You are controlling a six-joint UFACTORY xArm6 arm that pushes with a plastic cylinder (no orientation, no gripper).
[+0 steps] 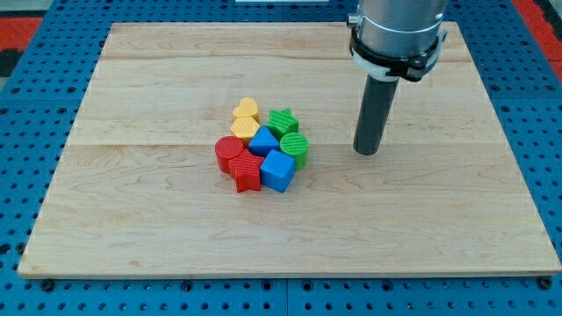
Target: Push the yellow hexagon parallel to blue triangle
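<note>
here my tip (366,151) stands right of yellow hexagon (245,128).

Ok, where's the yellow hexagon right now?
The yellow hexagon sits at the view's upper left of the block cluster near the board's middle, just below the yellow heart and touching the blue triangle; my tip stands apart to the view's right.

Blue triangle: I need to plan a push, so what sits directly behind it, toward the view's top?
Behind the blue triangle sits the yellow hexagon, touching it, and beyond that a yellow heart. The hexagon's lower edge is covered by the triangle.
</note>
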